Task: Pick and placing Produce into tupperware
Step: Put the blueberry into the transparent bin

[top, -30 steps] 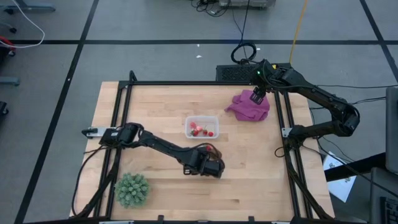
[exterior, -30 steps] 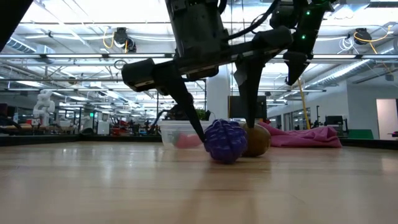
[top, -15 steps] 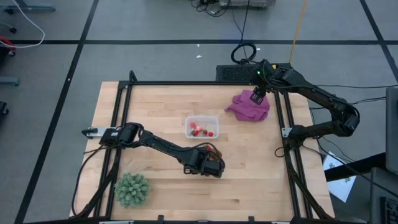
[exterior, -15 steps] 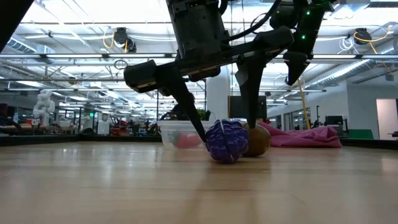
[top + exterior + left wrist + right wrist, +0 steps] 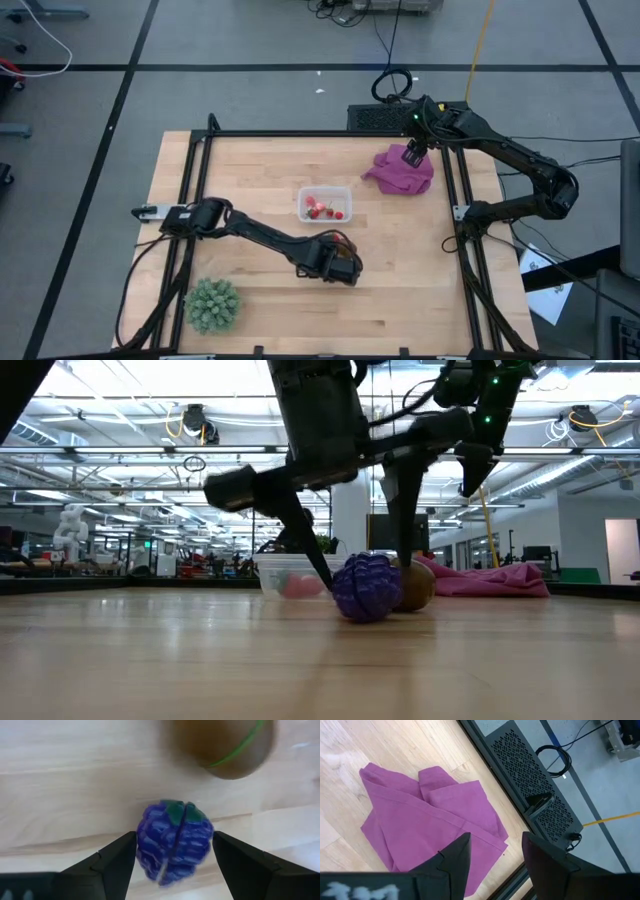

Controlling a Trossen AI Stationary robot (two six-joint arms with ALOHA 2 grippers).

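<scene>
So there's a purple-magenta cloth (image 5: 402,168) crumpled up near the far right corner of the wooden table (image 5: 250,170), and a spiky green ball (image 5: 212,305) sitting way over at the near left corner. Just past the table's far edge there's a black perforated box (image 5: 530,775) on the floor with a coiled cable (image 5: 392,84) beside it.

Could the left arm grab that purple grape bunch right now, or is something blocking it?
Probably yes. The left gripper is open, with one finger on each side of the grape cluster, which lies on the table. Nothing sits between them; the brown round fruit lies just beyond, apart from the cluster.
</scene>
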